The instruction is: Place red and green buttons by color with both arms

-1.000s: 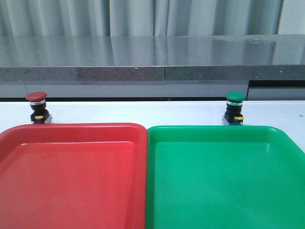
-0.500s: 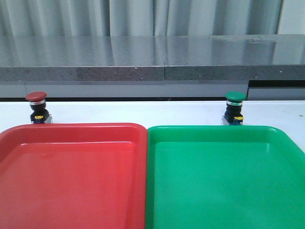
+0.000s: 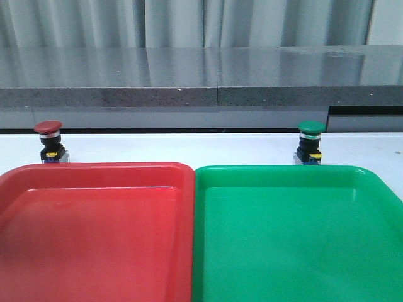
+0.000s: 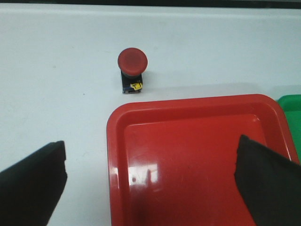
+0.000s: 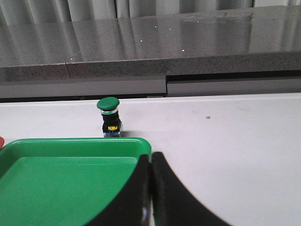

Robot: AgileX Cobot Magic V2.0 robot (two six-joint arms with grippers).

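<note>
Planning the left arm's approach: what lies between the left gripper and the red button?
In the left wrist view, the red tray's far rim, then bare white table, separate the left gripper from the red button.

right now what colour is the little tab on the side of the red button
Yellow. The tab on the red button shows best in the left wrist view.

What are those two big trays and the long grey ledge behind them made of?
The red tray and green tray look like glossy moulded plastic: rounded rims, soft light reflections. The grey ledge looks like polished speckled stone or a stone-like composite, mirroring the curtain behind; which one, I cannot tell.
</note>
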